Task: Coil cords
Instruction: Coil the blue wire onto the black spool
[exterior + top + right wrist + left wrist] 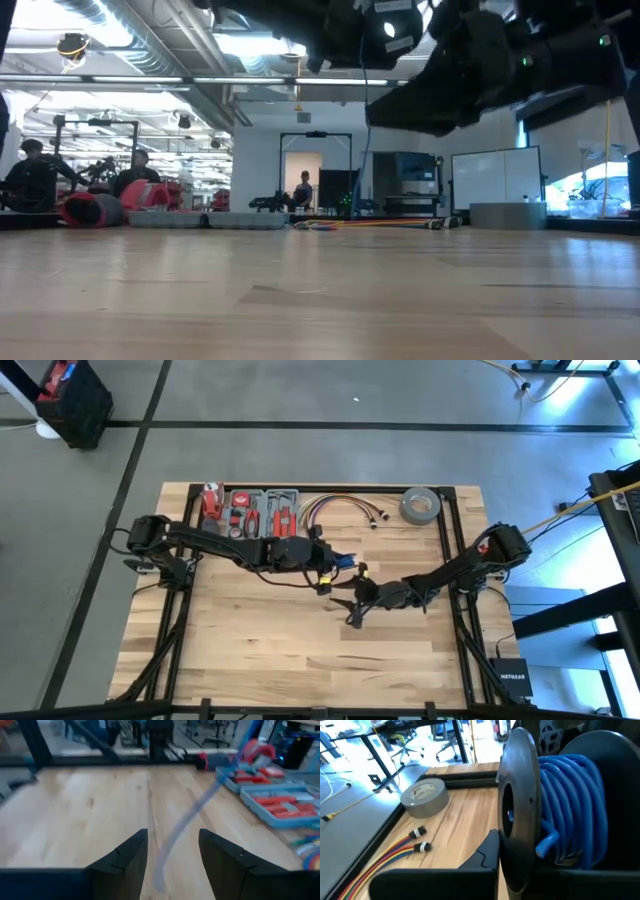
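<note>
Wrist views, left pincer (520, 865) clamped on blue-cord spool (560, 805), right pincer (172, 855) apart around blurred cord (180, 827).

Near half of table (300, 670) bare — tool tray (262, 510), cable bundle (345, 508), tape roll (420, 505) line far edge.

There is 1 wooden bench (300, 650) and 2 dark arms, each ending in 1 end effector: the left end effector (325, 572) and the right end effector (352, 606). 1 black spool (520, 805) carries 1 coil of blue cord (572, 805), and 1 pale blue strand (185, 827) shows between the right end effector's 2 fingers (127, 857). There is 1 grey tape roll (420, 505), 1 bundle of coloured cables (340, 510) and 1 tool tray (255, 510) with red-handled tools. At least 3 people (135, 172) show in the room beyond.
</note>
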Controlling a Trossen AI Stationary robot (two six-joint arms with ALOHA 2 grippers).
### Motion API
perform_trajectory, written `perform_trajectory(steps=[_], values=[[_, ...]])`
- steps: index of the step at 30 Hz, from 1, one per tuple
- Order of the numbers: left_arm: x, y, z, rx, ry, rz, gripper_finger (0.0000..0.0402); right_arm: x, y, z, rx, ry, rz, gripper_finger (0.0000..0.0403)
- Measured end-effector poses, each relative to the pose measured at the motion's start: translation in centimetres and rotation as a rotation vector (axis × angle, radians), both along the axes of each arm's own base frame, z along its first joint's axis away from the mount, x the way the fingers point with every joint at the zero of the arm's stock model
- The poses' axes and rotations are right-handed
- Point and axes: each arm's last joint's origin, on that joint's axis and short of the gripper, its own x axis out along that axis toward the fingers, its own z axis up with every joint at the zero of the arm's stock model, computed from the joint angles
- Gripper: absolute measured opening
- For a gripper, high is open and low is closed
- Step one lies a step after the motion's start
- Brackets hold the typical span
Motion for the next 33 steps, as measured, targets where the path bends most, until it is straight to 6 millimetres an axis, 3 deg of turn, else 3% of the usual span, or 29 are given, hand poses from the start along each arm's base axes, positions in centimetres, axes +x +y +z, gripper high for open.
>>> perform_trajectory(steps=[33], values=[[0.17, -0.11, -0.13, 0.009, -0.009, -0.006, 0.0, 0.25, -0.07, -0.2, -0.015, -0.01, -0.049, 0.0182]])
